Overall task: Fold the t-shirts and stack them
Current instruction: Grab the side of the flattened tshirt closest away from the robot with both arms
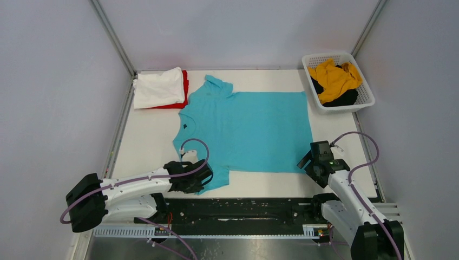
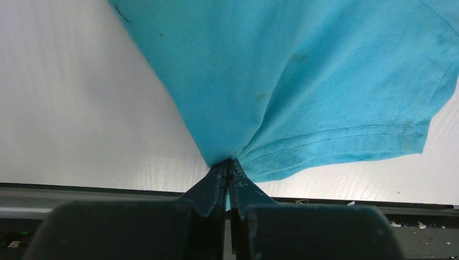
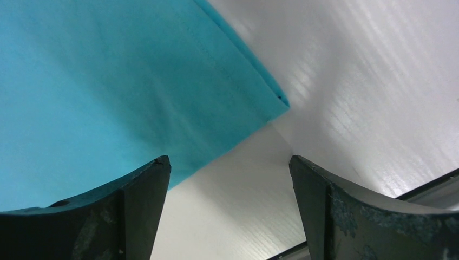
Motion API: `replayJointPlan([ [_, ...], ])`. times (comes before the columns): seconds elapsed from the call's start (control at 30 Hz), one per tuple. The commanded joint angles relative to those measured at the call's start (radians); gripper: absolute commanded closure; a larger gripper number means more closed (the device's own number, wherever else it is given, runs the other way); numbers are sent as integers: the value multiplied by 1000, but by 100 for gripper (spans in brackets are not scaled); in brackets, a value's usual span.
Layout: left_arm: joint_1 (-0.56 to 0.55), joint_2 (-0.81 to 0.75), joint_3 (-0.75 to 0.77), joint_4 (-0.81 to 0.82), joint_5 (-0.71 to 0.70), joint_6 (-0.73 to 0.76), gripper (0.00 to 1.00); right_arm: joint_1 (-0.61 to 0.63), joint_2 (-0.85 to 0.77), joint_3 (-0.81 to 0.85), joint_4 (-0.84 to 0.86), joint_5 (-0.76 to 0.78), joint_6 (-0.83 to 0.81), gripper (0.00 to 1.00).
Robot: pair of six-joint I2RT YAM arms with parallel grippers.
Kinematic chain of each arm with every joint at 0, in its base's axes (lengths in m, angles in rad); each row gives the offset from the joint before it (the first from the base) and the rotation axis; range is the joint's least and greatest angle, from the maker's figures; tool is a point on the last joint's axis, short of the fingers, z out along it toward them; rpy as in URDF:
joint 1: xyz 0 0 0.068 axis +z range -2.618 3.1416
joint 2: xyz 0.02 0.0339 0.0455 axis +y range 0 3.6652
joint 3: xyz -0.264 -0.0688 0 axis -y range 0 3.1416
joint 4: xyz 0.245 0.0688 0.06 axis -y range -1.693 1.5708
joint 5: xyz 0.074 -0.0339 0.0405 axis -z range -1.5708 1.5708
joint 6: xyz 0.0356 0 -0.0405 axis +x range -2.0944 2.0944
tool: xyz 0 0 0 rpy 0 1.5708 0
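The turquoise t-shirt (image 1: 246, 130) lies spread flat on the white table, collar to the left. My left gripper (image 1: 199, 181) is shut on its near sleeve; in the left wrist view the cloth (image 2: 303, 81) bunches into the closed fingertips (image 2: 229, 165). My right gripper (image 1: 305, 162) is open and empty just above the shirt's near right hem corner (image 3: 279, 100), which lies flat on the table. A folded white t-shirt (image 1: 158, 86) rests on a folded red one (image 1: 185, 89) at the back left. The mustard-yellow (image 1: 334, 77) and black (image 1: 346, 98) t-shirts lie crumpled in the basket.
The white lattice basket (image 1: 316, 101) stands at the back right corner. Grey walls enclose the table on three sides. A black rail (image 1: 243, 208) runs along the near edge between the arm bases.
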Motion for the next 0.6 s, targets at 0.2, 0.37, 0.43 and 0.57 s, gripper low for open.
replayJointPlan([
  [0.2,3,-31,27,18,25,32,100,-10,5,-63,72,9,92,22],
  [0.37,7,-46,30,16,13,26,100,-15,70,-60,136,32,80,37],
  [0.43,10,-48,32,12,13,26,100,-18,101,-56,168,31,77,42],
  [0.57,16,-55,37,14,11,35,100,-24,169,-41,213,14,43,62],
])
